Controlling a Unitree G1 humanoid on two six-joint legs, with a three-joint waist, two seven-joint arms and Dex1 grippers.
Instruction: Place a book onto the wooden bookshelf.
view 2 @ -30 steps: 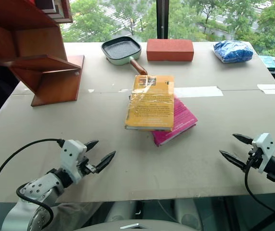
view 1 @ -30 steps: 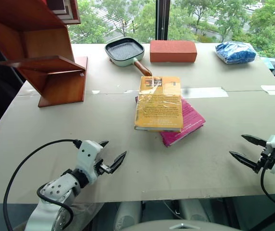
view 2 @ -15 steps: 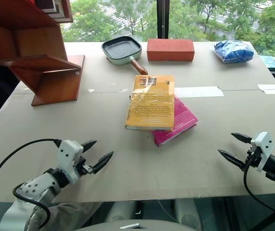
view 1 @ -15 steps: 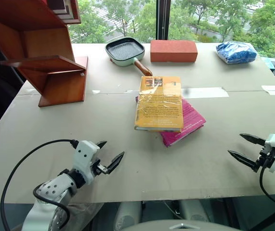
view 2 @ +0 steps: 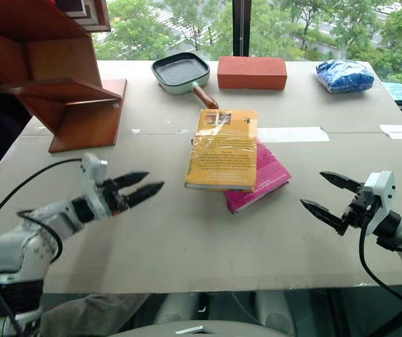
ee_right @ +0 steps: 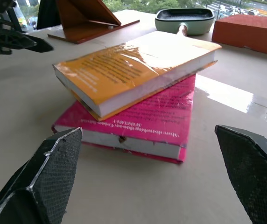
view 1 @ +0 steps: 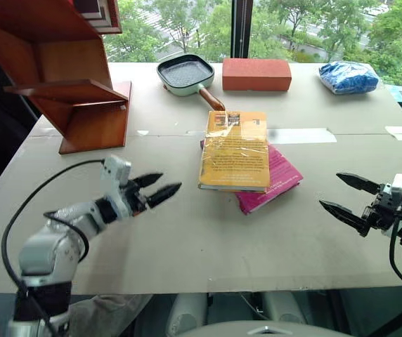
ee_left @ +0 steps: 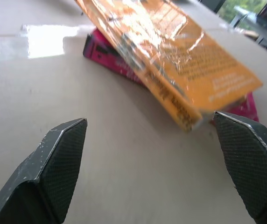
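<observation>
A yellow-orange paperback, the book (view 1: 234, 149), lies flat and closed near the middle of the worktop (view 1: 187, 232), its glossy plastic wrap catching the window light. Dark text fills the cover, with small pictures near its far edge. It rests askew on top of a magenta-pink book (view 1: 275, 182), overhanging it on the near-left side. Well apart, at the far left corner of the worktop, stands the wooden bookshelf (view 1: 64, 77), a large reddish-brown unit with slanted boards and a flat base.

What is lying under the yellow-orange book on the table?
A magenta-pink book lies under the book, sticking out at one side. Most of its cover is hidden.
</observation>
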